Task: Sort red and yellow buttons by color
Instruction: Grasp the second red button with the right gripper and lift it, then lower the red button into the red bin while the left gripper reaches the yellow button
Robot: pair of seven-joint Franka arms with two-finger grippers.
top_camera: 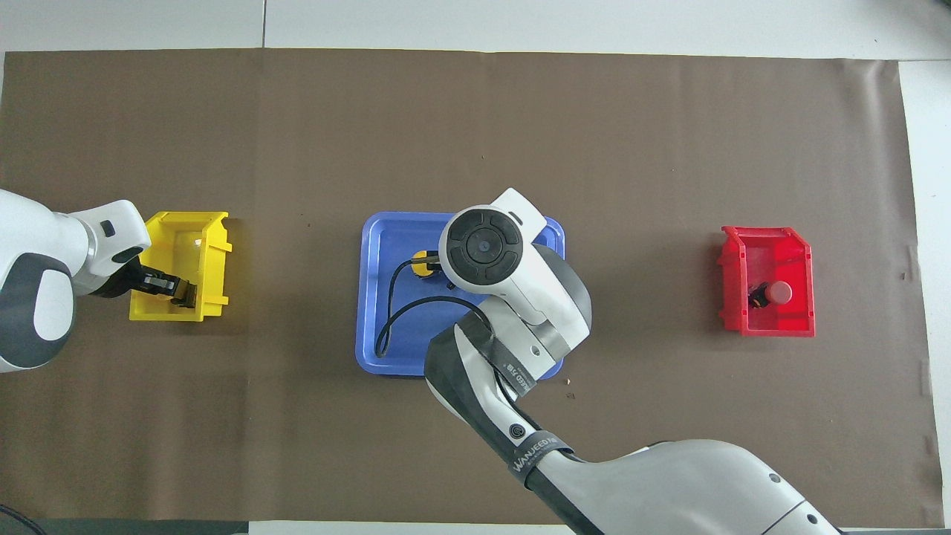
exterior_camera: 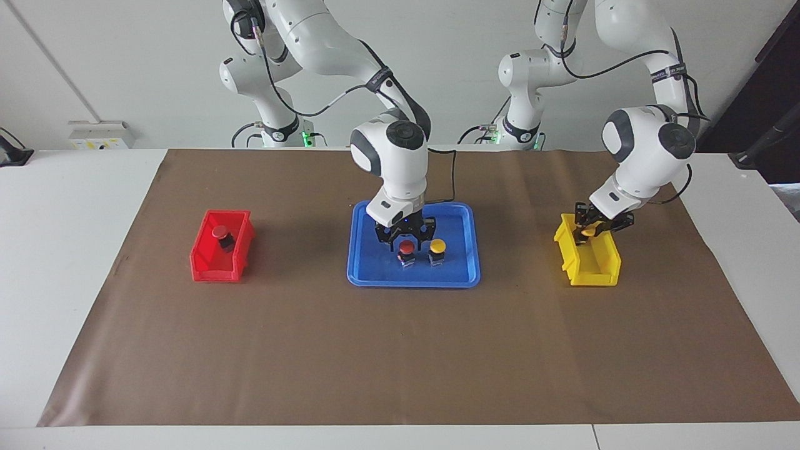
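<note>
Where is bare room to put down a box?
The brown mat is bare between red bin and blue tray, between tray and yellow bin, and across the wide strip farther from the robots than all three. Crowded: the tray, under the right tool; the yellow bin, where the left tool holds a yellow button.
</note>
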